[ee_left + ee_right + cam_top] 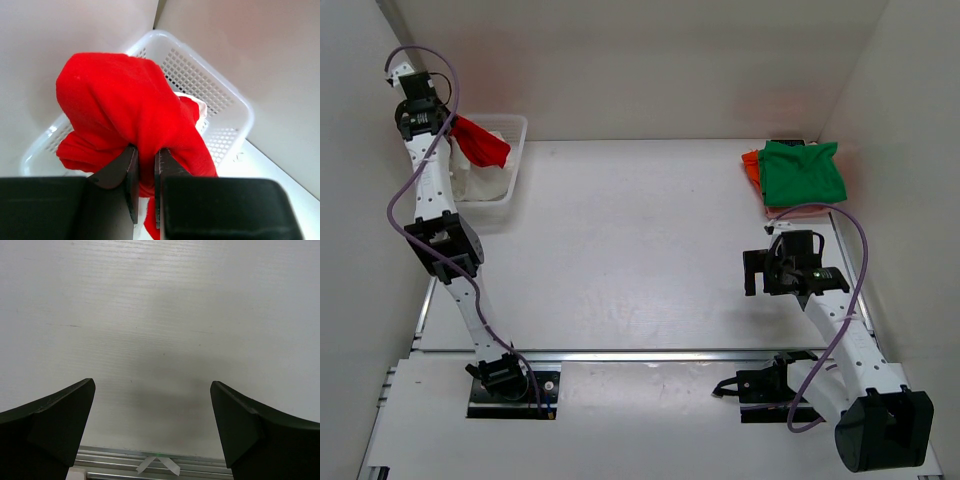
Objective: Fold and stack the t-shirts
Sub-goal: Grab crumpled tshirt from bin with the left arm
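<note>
The left fingers pinch a bunched-up red shirt tight. They hold it up over a white basket at 10 o'clock on the counter. Some pale cloth lies in the basket. The right fingers are spread wide with nothing in them, above the counter at 4 o'clock. At 2 o'clock, a folded green shirt lies on an orange shirt.

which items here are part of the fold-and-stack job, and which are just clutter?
Job:
red t-shirt, pinched in left gripper
green t-shirt, folded on orange t-shirt
pale cloth in white basket, maybe another shirt

Just there:
white basket itself
dark object behind the stack
right gripper, open, empty
</note>
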You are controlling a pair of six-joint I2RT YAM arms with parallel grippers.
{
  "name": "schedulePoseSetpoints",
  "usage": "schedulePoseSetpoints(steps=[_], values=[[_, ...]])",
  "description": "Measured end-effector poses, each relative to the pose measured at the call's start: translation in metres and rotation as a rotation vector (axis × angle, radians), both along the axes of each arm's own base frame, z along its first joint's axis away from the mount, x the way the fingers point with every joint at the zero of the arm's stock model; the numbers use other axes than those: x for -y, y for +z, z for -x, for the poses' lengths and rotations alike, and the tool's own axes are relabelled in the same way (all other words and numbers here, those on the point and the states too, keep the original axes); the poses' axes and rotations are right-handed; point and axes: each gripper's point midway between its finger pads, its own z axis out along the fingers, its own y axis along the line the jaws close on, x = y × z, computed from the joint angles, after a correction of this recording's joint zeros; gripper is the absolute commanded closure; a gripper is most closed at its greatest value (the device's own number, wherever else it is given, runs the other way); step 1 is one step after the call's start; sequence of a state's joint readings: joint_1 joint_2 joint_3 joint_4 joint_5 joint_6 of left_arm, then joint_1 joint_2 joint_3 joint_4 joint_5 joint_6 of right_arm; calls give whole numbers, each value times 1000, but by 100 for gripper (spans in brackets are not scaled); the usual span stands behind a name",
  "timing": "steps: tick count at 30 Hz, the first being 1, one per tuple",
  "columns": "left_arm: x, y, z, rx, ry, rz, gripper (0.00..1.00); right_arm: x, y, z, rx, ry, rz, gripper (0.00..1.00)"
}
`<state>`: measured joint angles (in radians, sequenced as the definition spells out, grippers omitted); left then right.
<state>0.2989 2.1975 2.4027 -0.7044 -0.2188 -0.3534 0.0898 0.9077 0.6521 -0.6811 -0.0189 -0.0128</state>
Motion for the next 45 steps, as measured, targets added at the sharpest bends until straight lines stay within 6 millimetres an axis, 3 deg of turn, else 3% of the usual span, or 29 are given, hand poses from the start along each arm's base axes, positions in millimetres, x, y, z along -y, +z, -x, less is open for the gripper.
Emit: schedulePoseSetpoints(steps=[1,3,4,5,6,9,10,11,12,13,18,22,26,29,34,36,37,39,40,42,43,44,45], values=[[-1,-11,-5,-12,-1,8,70,0,0,0,1,1,0,2],[1,-29,-10,-39,-16,26,52,1,0,0,0,2,-1,2],[2,-37,-10,-49,-21,39,57,1,-1,0,-1,2,-2,2],[3,-42,-11,-49,-24,54,90,0,-1,0,-3,3,-2,2],[4,-47,-12,-51,-27,68,100,0,-1,1,-4,4,-3,2],[7,-52,-13,-55,-39,83,100,0,-2,0,-6,6,-6,2],[8,-52,-13,-54,-41,86,95,-1,-2,1,-7,7,-6,2],[8,-51,-14,-51,-42,87,81,-1,-2,1,-7,8,-7,2],[8,-51,-14,-50,-47,87,98,-1,-2,1,-7,9,-7,1],[10,-50,-15,-43,-50,98,100,-1,-2,1,-7,10,-7,2],[13,-51,-17,-29,-56,123,100,-2,-3,1,-11,13,-10,2],[15,-39,-15,-2,-53,130,100,-1,-3,1,-11,11,-12,2],[19,2,-7,80,-44,122,100,-1,-3,1,-11,10,-12,2],[26,53,6,202,-43,110,100,-1,-3,1,-11,10,-12,1],[32,169,19,482,-61,78,100,-2,-3,1,-12,16,-13,2],[30,193,24,561,-65,75,100,-2,-3,1,-12,16,-13,2],[27,194,24,570,-59,78,100,-2,-3,1,-12,16,-13,2],[19,178,21,551,-43,92,86,-3,-3,1,-12,17,-14,2],[14,161,16,517,-33,106,76,-3,-3,1,-12,17,-14,2],[3,121,4,438,-16,132,67,-3,-3,1,-12,18,-14,1],[-2,97,-4,393,-9,150,92,-3,-3,1,-12,18,-15,2],[-5,76,-10,358,-4,174,100,-3,-3,1,-13,18,-15,2],[-7,55,-15,318,-3,188,100,-3,-3,1,-14,18,-15,2]])
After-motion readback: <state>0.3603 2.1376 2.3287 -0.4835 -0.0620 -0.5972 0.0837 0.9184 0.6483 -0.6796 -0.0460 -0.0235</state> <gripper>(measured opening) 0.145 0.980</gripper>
